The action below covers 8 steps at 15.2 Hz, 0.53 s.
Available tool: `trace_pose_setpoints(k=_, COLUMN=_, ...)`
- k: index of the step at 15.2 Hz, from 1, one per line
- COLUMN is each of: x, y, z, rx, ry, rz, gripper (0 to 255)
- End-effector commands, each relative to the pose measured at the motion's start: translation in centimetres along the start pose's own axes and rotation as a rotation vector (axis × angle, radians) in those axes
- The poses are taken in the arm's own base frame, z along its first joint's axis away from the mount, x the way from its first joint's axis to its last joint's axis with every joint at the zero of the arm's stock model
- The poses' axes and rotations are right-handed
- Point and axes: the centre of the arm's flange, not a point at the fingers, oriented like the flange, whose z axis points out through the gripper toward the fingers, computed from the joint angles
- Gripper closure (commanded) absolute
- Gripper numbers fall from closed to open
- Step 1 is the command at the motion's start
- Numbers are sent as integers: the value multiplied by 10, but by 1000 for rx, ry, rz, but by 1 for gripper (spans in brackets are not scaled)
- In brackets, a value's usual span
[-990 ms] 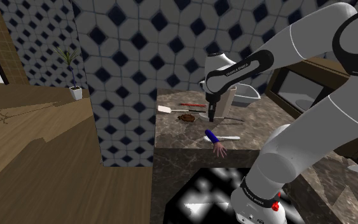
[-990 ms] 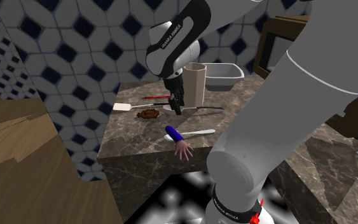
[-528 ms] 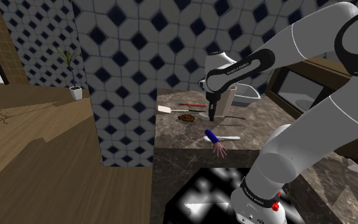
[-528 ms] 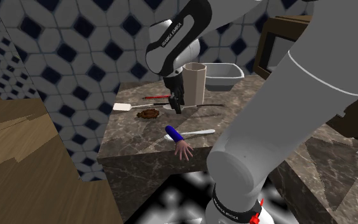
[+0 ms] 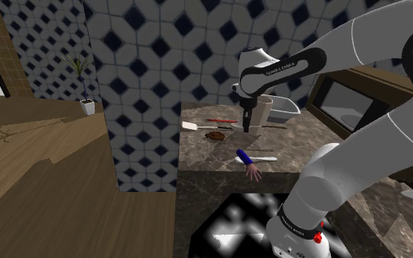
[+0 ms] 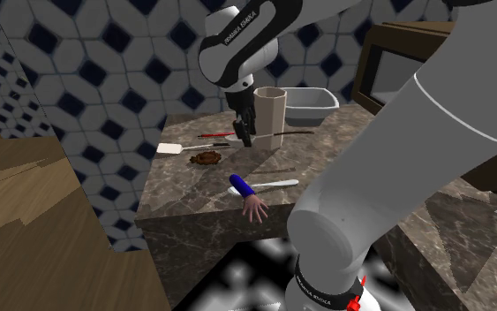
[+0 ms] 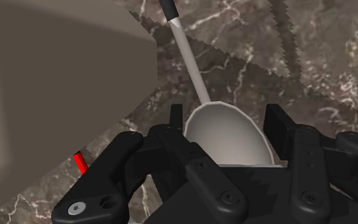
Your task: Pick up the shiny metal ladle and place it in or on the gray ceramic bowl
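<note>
Gripper (image 6: 245, 140) is pinched on the ladle (image 7: 225, 137). Wrist view has the two black fingers (image 7: 276, 121) clasping the cup end from both sides, pale scoop between them, thin handle with a dark tip running straight out ahead. Gripping at the cup makes sense: it's the heavy end, so the long handle trails roughly level rather than levering the tool round. The ladle hangs clear of the marble counter (image 6: 193, 199), with a faint shadow line under the handle, right against the front of the tall beige cup (image 6: 271, 119). That cup stands between the gripper and the target, the pale gray bowl (image 6: 319, 108) near the wall, so I'd guess the height is there to clear it on the way over. The part of the bowl's inside that shows looks empty; the cup's inside can't be made out. Other items lie loose on the counter: a red-handled utensil (image 6: 215, 134) by the cup, a white spatula (image 6: 169, 148), a small brown lump (image 6: 207, 158), and a blue-handled stick ending in a little hand (image 6: 243, 187) beside a white spoon (image 6: 277, 184) at the front edge. Pick looks done; placing is not.
</note>
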Motion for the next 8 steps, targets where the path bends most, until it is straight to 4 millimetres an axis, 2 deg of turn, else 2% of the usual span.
trace_pose_setpoints(k=1, x=-3, y=1, z=-10, rx=0, ry=0, rz=0, gripper=255)
trace_pose_setpoints(k=8, x=-10, y=5, z=-46, rx=0, ry=0, rz=0, gripper=255)
